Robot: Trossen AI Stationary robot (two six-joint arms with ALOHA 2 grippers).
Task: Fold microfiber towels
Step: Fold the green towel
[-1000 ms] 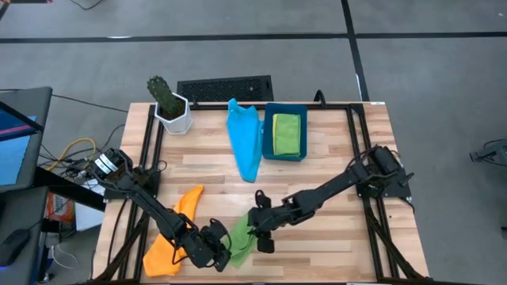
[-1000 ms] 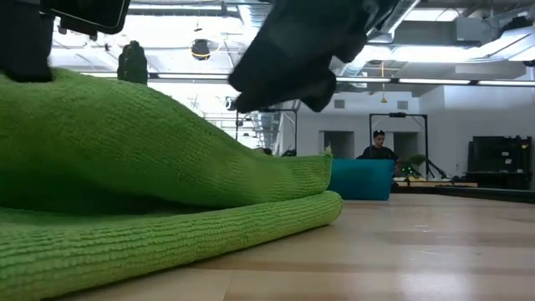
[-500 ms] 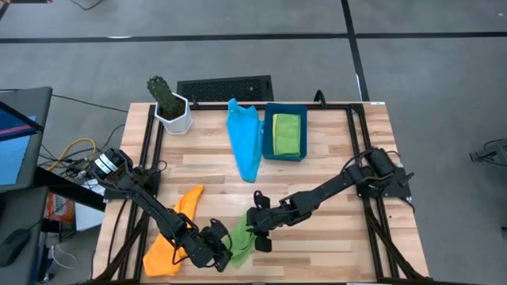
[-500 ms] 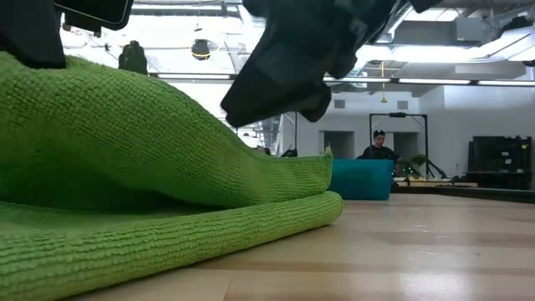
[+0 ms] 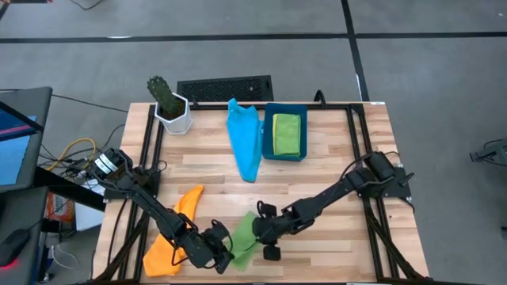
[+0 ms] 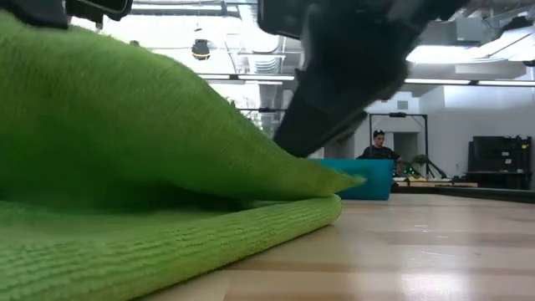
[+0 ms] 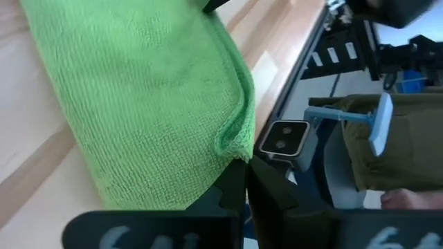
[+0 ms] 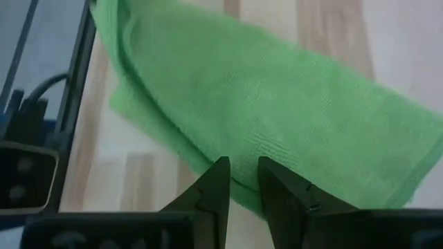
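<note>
Green towel [image 5: 243, 237] sits at the near edge of the wooden surface [image 5: 317, 170], roughly mid-width, partly doubled over on itself (low view shows an upper layer draped over a lower fold). I've got the left gripper [image 5: 224, 255] at its near-left corner, jaws clamped shut on the towel edge; left wrist view shows the green hem pinched right at the tips. Right gripper [image 5: 268, 241] is at the towel's right edge. Right wrist view has its two fingers [image 8: 216, 181] close together with a narrow gap, over the towel's border, cloth running under them. I can't tell whether they actually pinch the fabric or just sit on top.

Orange towel [image 5: 173, 233] lies crumpled to the left of the green one, under the left arm. Light blue towel [image 5: 244, 138] is spread at the far side, just beside the dark blue bin [image 5: 283, 134], which holds a folded yellow-green towel [image 5: 286, 132]. White pot with a cactus [image 5: 169, 107] is at the far left corner. A person [image 6: 378, 145] shows in the room beyond the surface.
</note>
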